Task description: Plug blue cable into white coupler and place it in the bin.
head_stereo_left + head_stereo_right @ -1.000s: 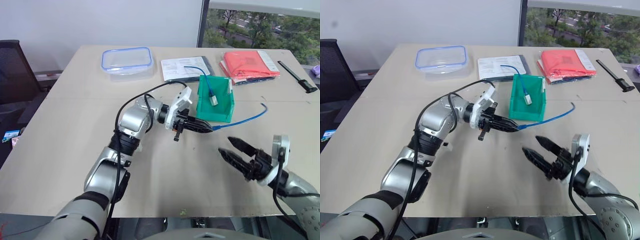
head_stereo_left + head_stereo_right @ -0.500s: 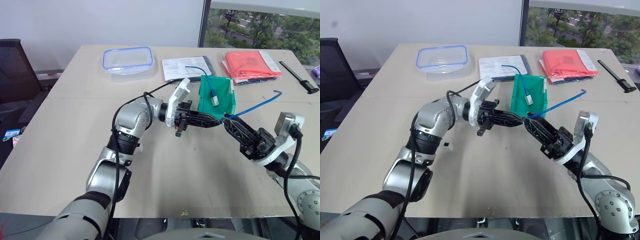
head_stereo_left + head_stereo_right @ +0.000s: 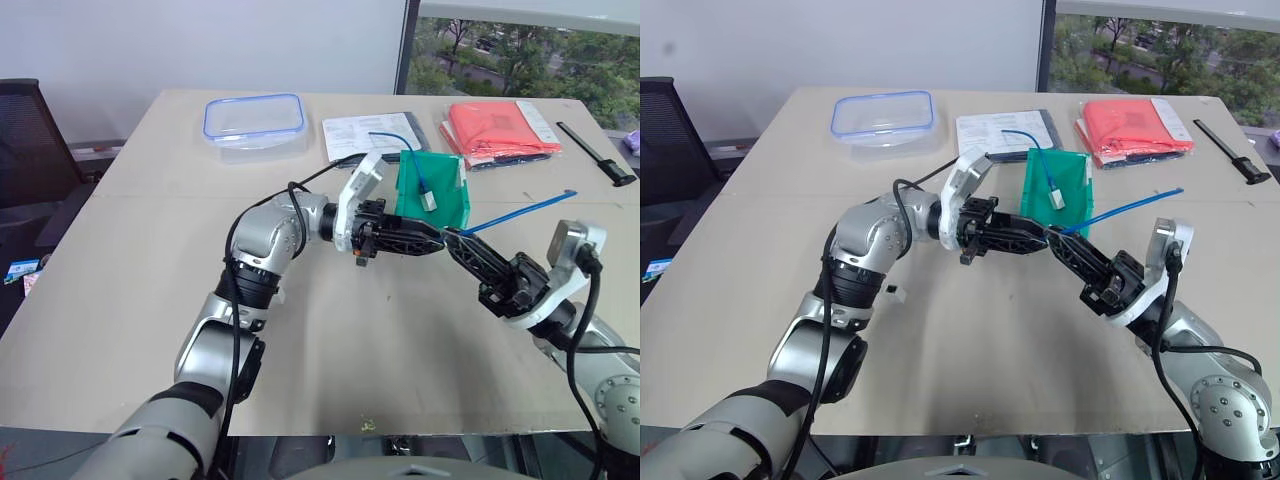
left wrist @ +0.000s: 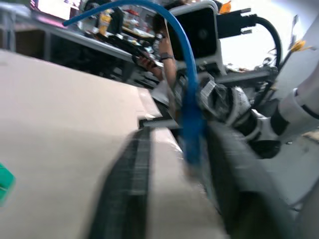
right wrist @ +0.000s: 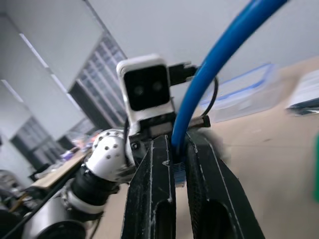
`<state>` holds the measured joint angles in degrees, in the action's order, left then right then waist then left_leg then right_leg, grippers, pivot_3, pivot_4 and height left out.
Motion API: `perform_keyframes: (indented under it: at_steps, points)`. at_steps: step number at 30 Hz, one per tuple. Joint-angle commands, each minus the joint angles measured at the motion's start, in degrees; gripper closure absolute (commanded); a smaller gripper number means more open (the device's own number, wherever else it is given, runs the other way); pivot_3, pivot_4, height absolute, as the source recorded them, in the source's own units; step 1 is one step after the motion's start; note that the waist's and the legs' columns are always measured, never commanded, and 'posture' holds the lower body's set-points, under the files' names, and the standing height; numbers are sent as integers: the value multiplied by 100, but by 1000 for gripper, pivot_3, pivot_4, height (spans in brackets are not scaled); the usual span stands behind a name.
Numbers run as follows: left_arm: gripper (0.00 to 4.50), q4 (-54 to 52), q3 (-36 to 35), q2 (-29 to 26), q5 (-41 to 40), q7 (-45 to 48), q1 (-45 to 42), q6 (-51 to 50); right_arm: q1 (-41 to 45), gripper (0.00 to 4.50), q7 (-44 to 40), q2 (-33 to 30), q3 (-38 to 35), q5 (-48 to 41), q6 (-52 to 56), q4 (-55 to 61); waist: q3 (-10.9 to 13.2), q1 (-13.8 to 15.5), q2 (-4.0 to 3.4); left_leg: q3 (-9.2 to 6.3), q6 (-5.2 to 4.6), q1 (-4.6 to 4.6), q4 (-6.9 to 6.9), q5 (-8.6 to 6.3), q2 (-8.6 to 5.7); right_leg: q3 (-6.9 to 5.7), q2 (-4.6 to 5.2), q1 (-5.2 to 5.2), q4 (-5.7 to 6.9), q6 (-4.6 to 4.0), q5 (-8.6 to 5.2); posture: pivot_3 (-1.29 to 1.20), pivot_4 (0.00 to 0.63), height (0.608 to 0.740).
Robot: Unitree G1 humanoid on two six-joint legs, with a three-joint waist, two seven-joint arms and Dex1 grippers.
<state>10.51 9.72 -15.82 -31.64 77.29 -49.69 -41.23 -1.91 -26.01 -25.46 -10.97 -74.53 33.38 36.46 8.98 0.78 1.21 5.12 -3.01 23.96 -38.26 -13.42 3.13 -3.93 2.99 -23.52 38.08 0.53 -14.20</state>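
- the bin (image 3: 433, 207) sat mid-table, papers (image 3: 372, 136) right behind it
- a tub (image 3: 254, 121) was off to the left of those papers — a packet (image 3: 497, 130) to their right
- both grippers met just in front of the bin, the cable (image 3: 520, 211) running off to the right

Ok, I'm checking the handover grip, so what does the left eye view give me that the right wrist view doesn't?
Left eye view: the red packet, the inside of the bin, and the far end of the blue cable up in the air. Right wrist view: up close, the cable squeezed between the fingers of the right gripper. Both: the blue cable and the left gripper.
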Motion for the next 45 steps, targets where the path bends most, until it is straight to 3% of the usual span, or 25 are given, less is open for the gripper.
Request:
perform_keyframes:
  at_steps: [1,4,7,12,19,24,30,44,45]
  points:
    - [1206,-971,-526,-346,-383,-248,21,-108,83,4500,-95,-50,-210,-186,-73,-71,1,-12,1,0,0,0,0,0,0,0,0,0,0,0,0,0,150,736]
    - [1206,-2002,-1236,-783,-878,-893,215,-557,127,4500,-171,-93,-345,-154,-89,-291,2,-30,0,3,0,0,5,0,5,5,0,-2,-1,-1,0,0,150,736]
    - [1206,-2831,-1542,-1203,-852,-1684,703,-879,150,4500,-253,-135,-439,-112,-94,-465,0,-24,-5,1,1,-5,12,0,8,4,2,-2,-1,-1,0,0,150,736]
    - [1206,-3998,-1626,-1344,1013,-3121,3292,1129,268,4500,-409,-42,-497,213,-247,-856,-7,-21,-13,19,2,-23,19,0,4,18,7,8,-7,-2,1,0,150,736]
    - [1206,-5626,-1565,-769,2669,-4645,6329,2748,465,4500,-631,-95,-438,353,-121,-1200,-5,15,-8,28,-5,-15,21,-6,-1,22,60,7,-18,-10,3,0,150,736]
    - [1206,-5477,-1401,-32,3321,-5613,7727,3441,564,4500,-697,-134,-455,397,-27,-1304,-7,8,-13,26,-3,-18,21,-7,1,20,64,3,-16,-29,-7,0,150,736]
    - [1206,-4721,-1192,517,3495,-6164,7926,3546,555,4500,-628,-183,-532,395,39,-1237,-7,7,-14,24,-4,-10,22,-7,2,13,61,-6,-17,-8,-20,0,150,736]
    - [1206,-2609,-1022,619,3357,-6297,6980,4469,416,4500,-346,-153,-600,483,-61,-930,-28,18,-55,28,-6,-14,35,-7,1,11,60,-7,-21,-7,-20,0,150,736]
    - [1576,-2516,-1034,596,3326,-6271,6936,4562,407,4500,-338,-151,-597,494,-66,-915,-30,17,-58,28,-6,-14,35,-7,1,11,61,-7,-20,-6,-20,0,150,736]
